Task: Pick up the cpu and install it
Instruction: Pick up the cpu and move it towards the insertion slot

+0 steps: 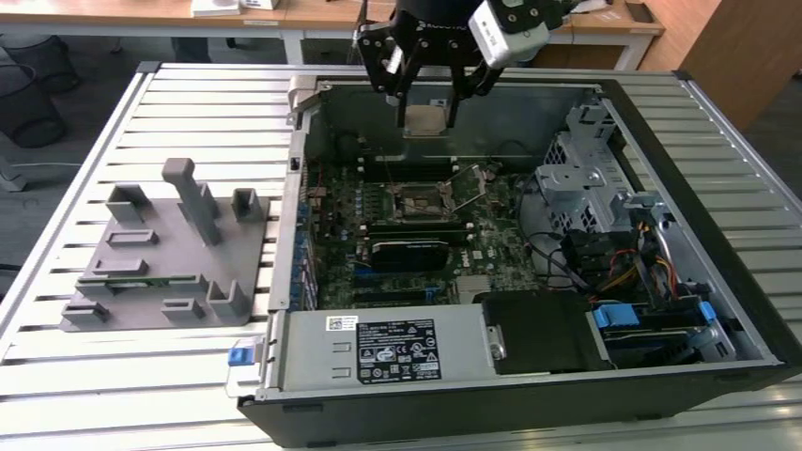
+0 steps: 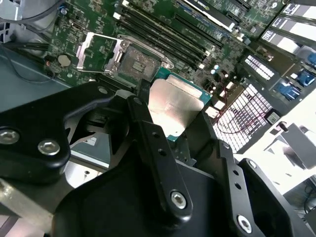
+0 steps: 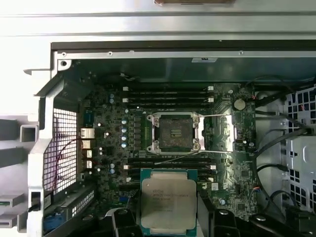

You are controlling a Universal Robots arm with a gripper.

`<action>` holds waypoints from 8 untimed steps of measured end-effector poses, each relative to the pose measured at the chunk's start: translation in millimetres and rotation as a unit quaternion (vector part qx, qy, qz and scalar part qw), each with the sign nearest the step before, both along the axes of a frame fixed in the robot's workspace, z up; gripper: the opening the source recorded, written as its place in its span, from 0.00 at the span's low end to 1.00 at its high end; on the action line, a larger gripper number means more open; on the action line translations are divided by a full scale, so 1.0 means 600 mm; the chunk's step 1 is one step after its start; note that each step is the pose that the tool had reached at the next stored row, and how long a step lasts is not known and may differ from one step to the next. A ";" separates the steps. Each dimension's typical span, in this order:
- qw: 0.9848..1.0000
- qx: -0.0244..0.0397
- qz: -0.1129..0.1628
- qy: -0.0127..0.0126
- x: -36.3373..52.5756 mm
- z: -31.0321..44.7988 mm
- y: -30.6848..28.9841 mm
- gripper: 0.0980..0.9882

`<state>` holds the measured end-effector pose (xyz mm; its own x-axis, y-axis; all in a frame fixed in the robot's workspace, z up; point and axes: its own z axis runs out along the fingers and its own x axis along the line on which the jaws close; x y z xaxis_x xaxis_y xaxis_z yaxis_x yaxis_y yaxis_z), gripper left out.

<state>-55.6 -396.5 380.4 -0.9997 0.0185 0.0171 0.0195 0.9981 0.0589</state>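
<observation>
Your gripper (image 1: 427, 118) is clamped on the cpu (image 3: 168, 202) by two opposite edges (the right hold, I judge: it looks light, thin, stiff and fragile underneath), above the board just beyond the open socket (image 3: 175, 132).

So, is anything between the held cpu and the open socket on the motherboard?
Nothing visible. The gripper holds the cpu above the case, and the socket lies bare with its load plate swung aside.
</observation>
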 end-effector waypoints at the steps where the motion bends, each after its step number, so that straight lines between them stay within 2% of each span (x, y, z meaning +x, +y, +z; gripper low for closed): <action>1: 1.000 0.000 0.000 0.000 0.003 0.000 0.0000 0.50; 8: 1.000 0.000 0.000 0.000 0.031 0.000 0.0000 0.50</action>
<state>-36.9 -396.6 380.4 -0.9997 0.0181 0.0170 0.0191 0.9981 0.0590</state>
